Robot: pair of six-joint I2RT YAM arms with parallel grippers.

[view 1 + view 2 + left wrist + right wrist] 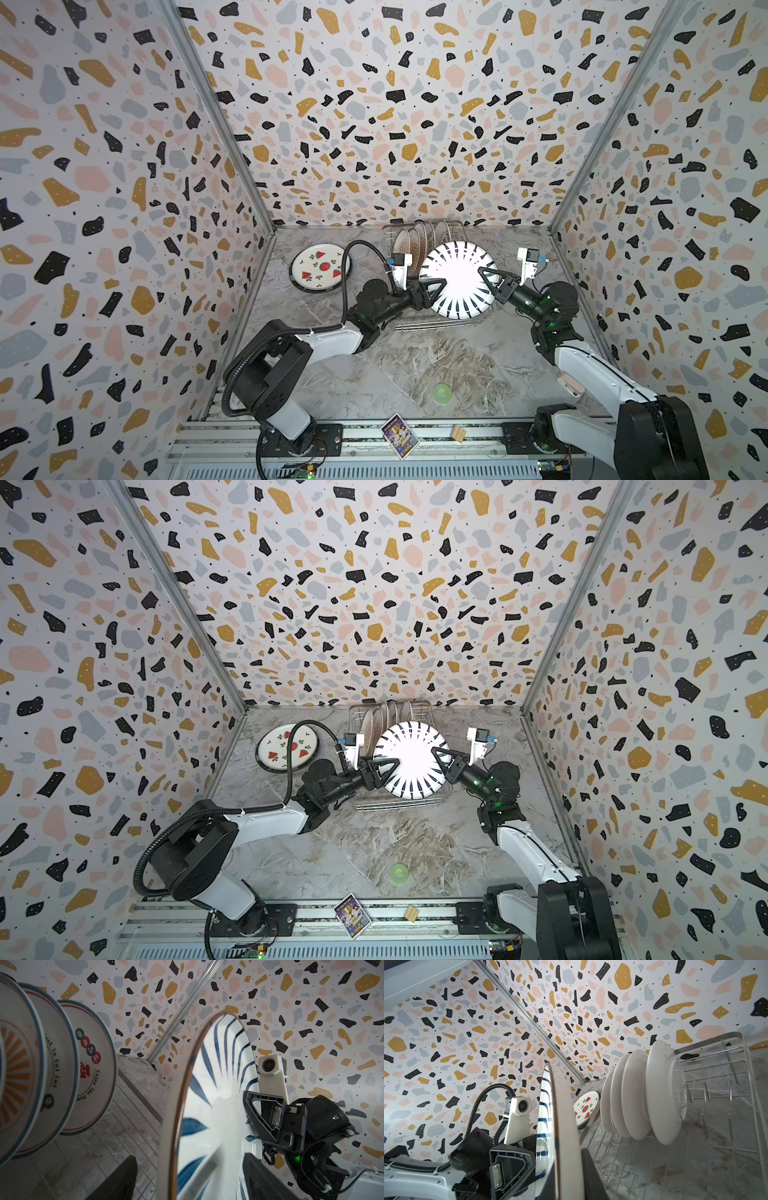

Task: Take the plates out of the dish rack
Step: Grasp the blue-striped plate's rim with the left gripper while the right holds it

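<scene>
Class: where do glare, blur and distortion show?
In both top views glare whites out the centre of the round white plate with dark radial stripes; left wrist view: its near rim is blurred; right wrist view: the silver wire dish rack looks bowed.

A green ring (441,392) lies flat on the marble-pattern tabletop (415,365). A printed card (400,435) and a wooden block (458,434) rest on the front rail (365,432), near each other but apart.
</scene>
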